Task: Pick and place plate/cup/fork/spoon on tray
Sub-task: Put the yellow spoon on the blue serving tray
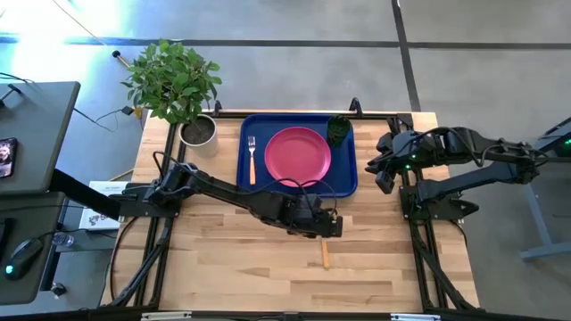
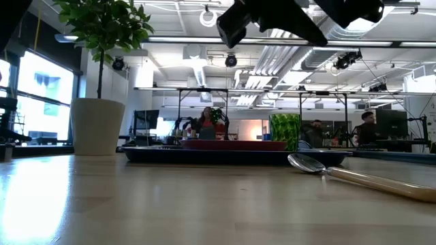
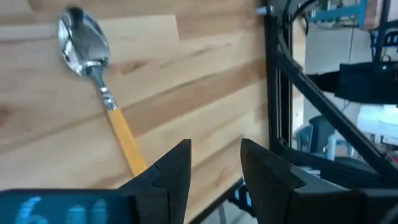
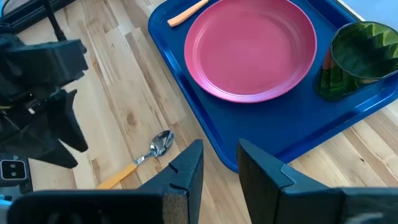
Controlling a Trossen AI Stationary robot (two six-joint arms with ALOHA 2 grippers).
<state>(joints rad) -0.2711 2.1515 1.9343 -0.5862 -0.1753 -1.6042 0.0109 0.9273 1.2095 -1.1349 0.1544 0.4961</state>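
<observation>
On the tray (image 1: 350, 183), the fork (image 1: 252, 159), plate (image 1: 297, 158) and cup (image 1: 338, 131) are seen. The spoon (image 1: 325, 253) lies just outside the tray, under the left gripper (image 3: 214, 163), parted, empty. The right gripper (image 4: 219, 163), parted and empty, is kept beside the tray.

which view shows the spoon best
The left wrist view: the spoon lies on the bare wood, bowl and handle sharp. The right wrist view shows it smaller, near the tray. The low view gives a side profile. The high view shows only its handle, beside the left gripper.
</observation>
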